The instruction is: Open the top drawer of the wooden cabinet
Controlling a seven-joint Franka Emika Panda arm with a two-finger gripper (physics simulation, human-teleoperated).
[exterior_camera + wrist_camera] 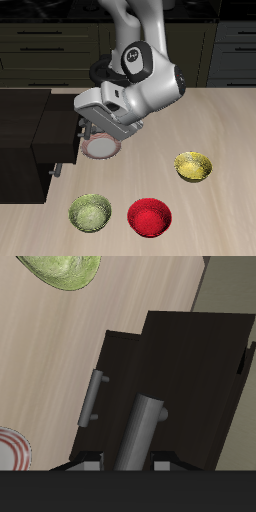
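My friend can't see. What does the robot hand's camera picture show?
A dark brown wooden cabinet seen from above, its top drawer with a short grey handle facing the pale table. A green bowl and a striped plate's edge sit nearby.

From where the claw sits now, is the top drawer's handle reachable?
Probably yes. In the wrist view the top drawer shows its grey bar handle between the claw's fingertips. The claw is open.

Green bowl (89, 213), red bowl (149, 216), yellow bowl (194, 166) and a partly hidden pink-rimmed plate (102, 148) on the table (225, 120).
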